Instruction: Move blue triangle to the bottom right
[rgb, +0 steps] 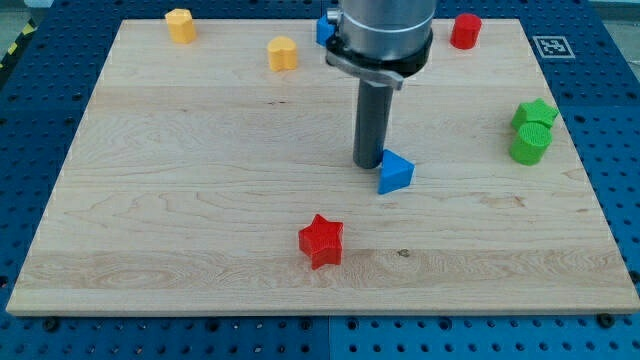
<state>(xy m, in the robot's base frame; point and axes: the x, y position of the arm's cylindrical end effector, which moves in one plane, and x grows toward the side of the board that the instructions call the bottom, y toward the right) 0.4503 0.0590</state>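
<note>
Blue triangle (396, 173) sits just right of the frame's centre on the tabletop (200, 200), well apart from the bottom right corner. My tip (369, 163) stands at the triangle's upper-left side, touching or nearly so; contact cannot be confirmed. No gripper on this arm: nothing opens, closes or holds, the rod only pushes.

Handling, judged: small rigid block, probably light, likely to slide easily on the smooth wood. The slanted faces may let it rotate or slip off the rod if pushed off-centre. Best contact is the middle of the upper-left face, pushing toward lower right, correcting as it turns.

Others on the board:
- red star (321, 241), lower centre, left of the push path
- green blocks (532, 131), right edge, two touching, above the target corner
- red block (465, 31), top right
- two yellow blocks (180, 25) (283, 53), top left
- another blue block (324, 28), top, partly hidden behind the arm
</note>
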